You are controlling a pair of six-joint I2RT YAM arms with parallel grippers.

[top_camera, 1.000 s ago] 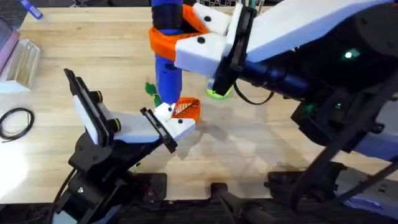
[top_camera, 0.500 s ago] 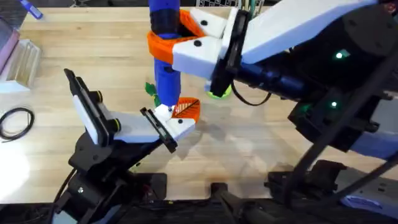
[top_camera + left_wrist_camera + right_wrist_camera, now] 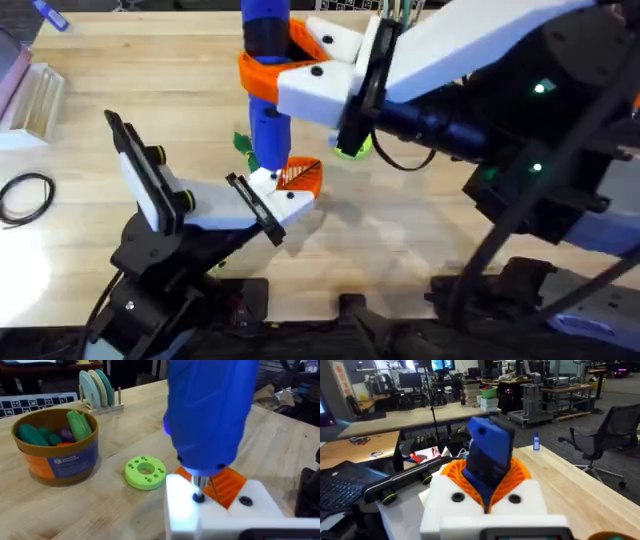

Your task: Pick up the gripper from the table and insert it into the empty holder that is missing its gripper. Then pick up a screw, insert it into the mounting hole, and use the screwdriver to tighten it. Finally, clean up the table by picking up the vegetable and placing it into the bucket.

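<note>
My right gripper (image 3: 268, 72) (image 3: 487, 485) is shut on the blue screwdriver (image 3: 266, 110) (image 3: 489, 455) and holds it upright. The screwdriver's (image 3: 210, 410) metal tip rests in a hole on the white holder (image 3: 179, 505) (image 3: 268, 183) at the end of my left gripper (image 3: 285, 190). The orange ribbed gripper (image 3: 300, 175) (image 3: 229, 484) sits right beside that tip, against the white block. The dark green vegetable (image 3: 243, 143) lies on the table just behind the screwdriver. The bucket (image 3: 56, 452), blue with a tan rim, holds green and orange toy pieces.
A bright green disc with holes (image 3: 145, 471) (image 3: 352, 149) lies on the table (image 3: 400, 230) between the bucket and my left gripper. A rack of pale discs (image 3: 97, 387) stands behind the bucket. A black cable loop (image 3: 25, 195) and clear boxes (image 3: 35, 95) lie at the left edge.
The right arm and screwdriver have shifted very slightly. The tip stays on the white holder. The left arm has not moved.
</note>
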